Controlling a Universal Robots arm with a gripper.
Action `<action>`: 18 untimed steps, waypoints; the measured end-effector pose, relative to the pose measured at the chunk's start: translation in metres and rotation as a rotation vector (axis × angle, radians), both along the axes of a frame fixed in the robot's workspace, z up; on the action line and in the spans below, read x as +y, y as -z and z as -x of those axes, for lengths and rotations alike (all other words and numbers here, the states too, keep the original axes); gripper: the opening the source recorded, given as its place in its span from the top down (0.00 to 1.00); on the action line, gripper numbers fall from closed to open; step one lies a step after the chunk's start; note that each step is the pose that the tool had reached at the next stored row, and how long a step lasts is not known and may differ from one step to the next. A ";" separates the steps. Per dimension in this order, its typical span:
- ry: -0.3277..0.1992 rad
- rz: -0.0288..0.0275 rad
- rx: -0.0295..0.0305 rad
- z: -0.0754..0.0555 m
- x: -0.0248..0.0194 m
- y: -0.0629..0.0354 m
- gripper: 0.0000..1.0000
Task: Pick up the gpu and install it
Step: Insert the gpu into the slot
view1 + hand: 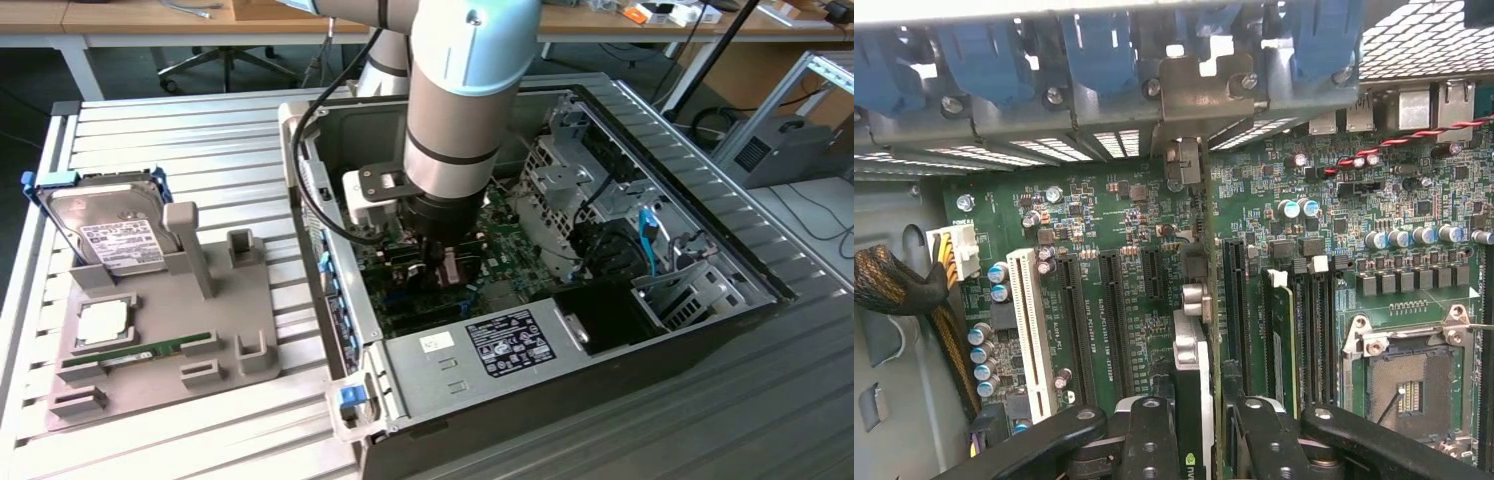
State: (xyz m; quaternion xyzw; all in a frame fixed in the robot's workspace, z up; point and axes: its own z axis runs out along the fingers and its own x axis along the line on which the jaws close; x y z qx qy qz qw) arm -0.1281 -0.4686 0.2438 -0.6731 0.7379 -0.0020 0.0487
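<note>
Wrist view: the gpu (pixel 1192 345) is seen edge-on, upright, gripped between the black fingers (pixel 1154 440) of the gripper (pixel 1194 440), whose jaws are closed partway on the card. Its silvery bracket (pixel 1199 90) is seated at the case's rear slot wall, among blue clips. The card stands on the green motherboard (pixel 1104 230) between long black slots. In the exterior view, the arm (pixel 461 110) is lowered into the open computer case (pixel 727 235); a hard drive (pixel 114 235) rests on a grey stand (pixel 200 310) at the exterior view's left.
</note>
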 end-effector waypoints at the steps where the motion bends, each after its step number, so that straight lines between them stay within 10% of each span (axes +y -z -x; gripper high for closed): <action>1: -0.003 0.0000 0.0001 0.000 0.0000 0.0000 0.73; 18: -0.015 -0.0001 0.0000 0.000 0.0000 0.0000 0.73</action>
